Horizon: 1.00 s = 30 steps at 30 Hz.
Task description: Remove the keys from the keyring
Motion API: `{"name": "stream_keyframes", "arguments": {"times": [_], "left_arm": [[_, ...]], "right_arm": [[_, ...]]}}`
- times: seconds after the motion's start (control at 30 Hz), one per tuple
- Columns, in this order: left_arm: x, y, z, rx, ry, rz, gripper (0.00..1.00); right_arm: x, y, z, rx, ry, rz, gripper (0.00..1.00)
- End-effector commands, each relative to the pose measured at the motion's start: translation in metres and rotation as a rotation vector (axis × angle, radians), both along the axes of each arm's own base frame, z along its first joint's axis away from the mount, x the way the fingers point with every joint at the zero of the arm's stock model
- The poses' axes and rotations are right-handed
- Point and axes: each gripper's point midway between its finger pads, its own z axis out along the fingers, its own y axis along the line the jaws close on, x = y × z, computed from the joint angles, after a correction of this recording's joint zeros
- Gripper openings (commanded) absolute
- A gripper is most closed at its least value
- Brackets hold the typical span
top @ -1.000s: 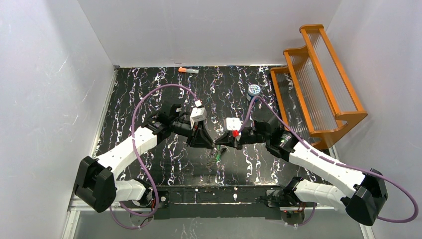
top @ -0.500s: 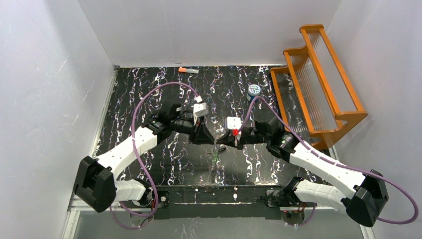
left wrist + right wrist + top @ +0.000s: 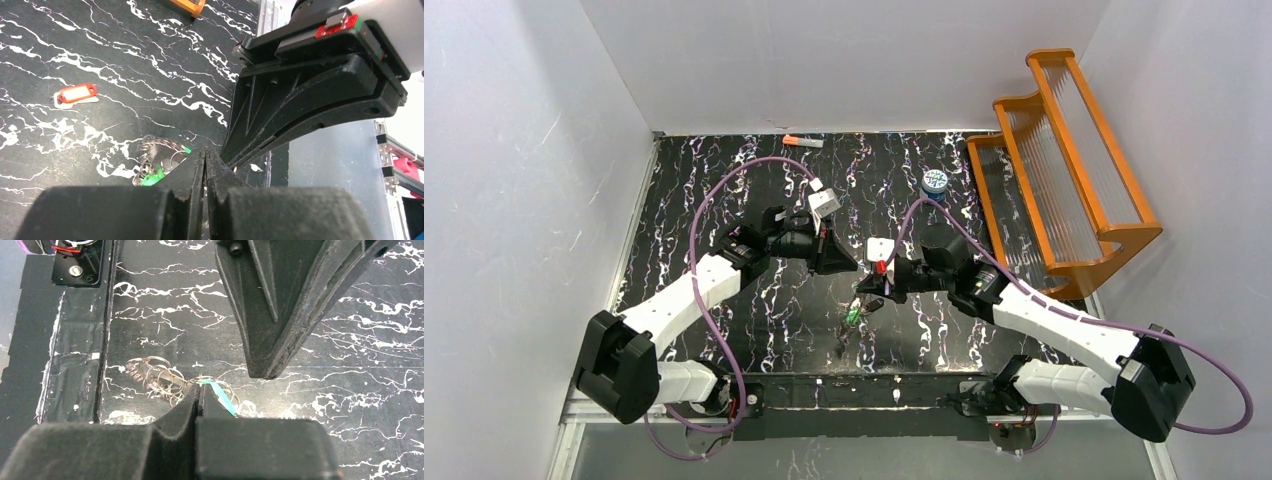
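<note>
A bunch of thin metal rings, the keyring point(image 3: 161, 376) point(image 3: 156, 145), trails down from my right gripper point(image 3: 199, 386) point(image 3: 865, 299). That gripper is shut, and a green key point(image 3: 223, 398) point(image 3: 852, 317) comes out right at its tip. In the left wrist view a second patch of green point(image 3: 150, 178) shows among the rings. A red key point(image 3: 76, 93) lies alone on the black marbled table point(image 3: 724, 180); the overhead view does not show it. My left gripper point(image 3: 205, 149) point(image 3: 854, 268) is shut on nothing and hangs just up and left of the bunch.
An orange rack point(image 3: 1064, 170) fills the right side of the table. A blue-and-white canister point(image 3: 935, 181) stands beside it. An orange-and-grey stick point(image 3: 802, 142) lies at the back wall. White walls close in the left and back sides.
My left gripper has let go of the bunch, shut, and drawn back up and to the left. The right gripper has moved down with the bunch.
</note>
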Motion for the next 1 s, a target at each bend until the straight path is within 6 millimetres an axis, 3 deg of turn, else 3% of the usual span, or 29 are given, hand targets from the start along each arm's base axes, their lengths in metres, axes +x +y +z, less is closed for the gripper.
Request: {"name": "stream_keyframes", "arguments": {"times": [0.0,0.07,0.27,0.37,0.53,0.7,0.97], "left_arm": [[-0.006,0.005,0.010,-0.010,-0.039,-0.024,0.00],[-0.010,0.010,0.010,0.015,-0.092,-0.049,0.00],[-0.025,0.023,0.014,0.050,-0.243,-0.140,0.33],[-0.031,0.024,0.019,0.029,-0.305,-0.193,0.42],[-0.039,0.023,0.026,-0.027,-0.412,-0.286,0.50],[-0.039,0.018,0.035,-0.065,-0.424,-0.323,0.49],[-0.058,0.014,0.037,-0.161,-0.342,-0.448,0.36]], "right_arm": [[0.007,0.008,0.030,0.093,-0.084,-0.009,0.01],[0.008,0.008,0.037,0.102,-0.099,-0.005,0.01],[-0.007,0.008,0.059,0.111,-0.095,0.078,0.01],[-0.014,0.006,0.068,0.106,-0.091,0.108,0.01],[-0.021,0.005,0.084,0.125,-0.103,0.146,0.01],[-0.025,0.008,0.092,0.140,-0.103,0.179,0.01],[-0.026,0.008,0.097,0.155,-0.116,0.184,0.01]]}}
